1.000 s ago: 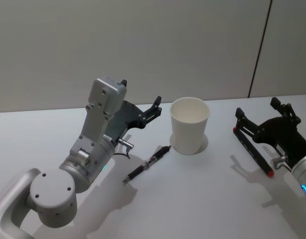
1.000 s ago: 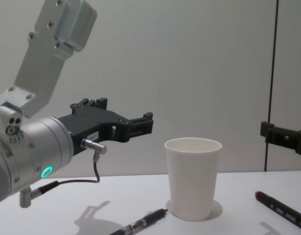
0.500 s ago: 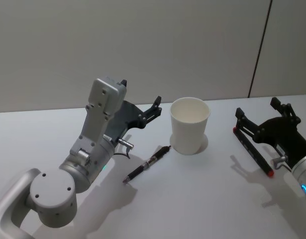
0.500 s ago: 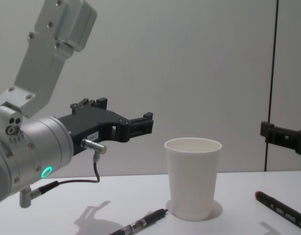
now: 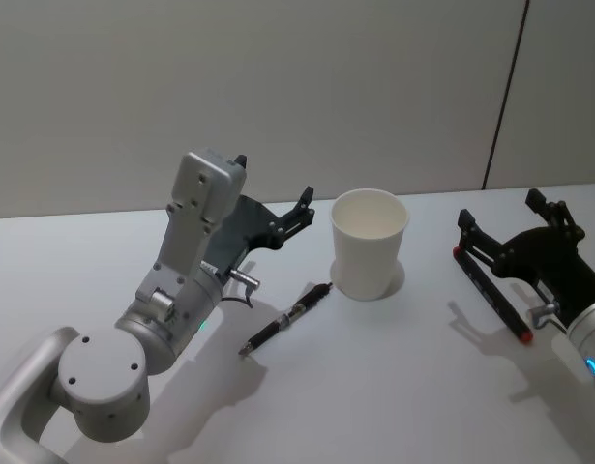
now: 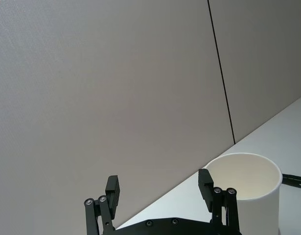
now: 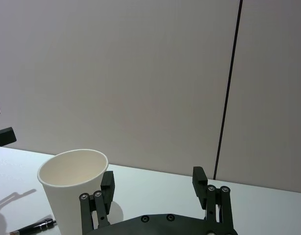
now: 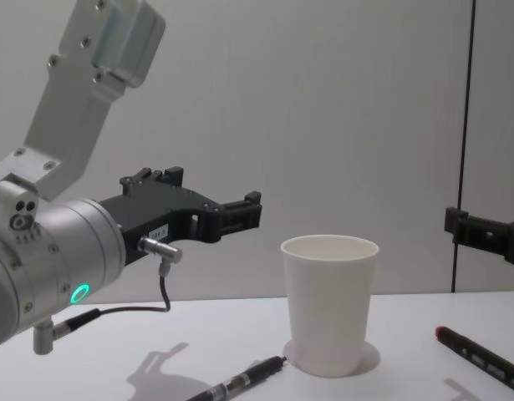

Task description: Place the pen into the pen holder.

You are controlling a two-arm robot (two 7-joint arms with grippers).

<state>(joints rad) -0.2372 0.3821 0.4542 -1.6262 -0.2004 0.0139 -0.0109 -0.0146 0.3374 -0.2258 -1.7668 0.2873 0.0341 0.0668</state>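
Head view: pen [image 5: 287, 317] lies flat, diagonal, far end beside pen holder [image 5: 369, 242].

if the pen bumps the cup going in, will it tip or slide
The cup looks like thin paper and seems empty, so it is probably light and quick to slide. It tapers to a narrower base, so a knock near the rim could tip it. The left gripper and right gripper are open, apart from it.

White table [image 5: 374, 387]: pen holder [image 5: 369, 242] upright, black pen [image 5: 287, 317] beside, red-tipped pen [image 5: 500, 309] right
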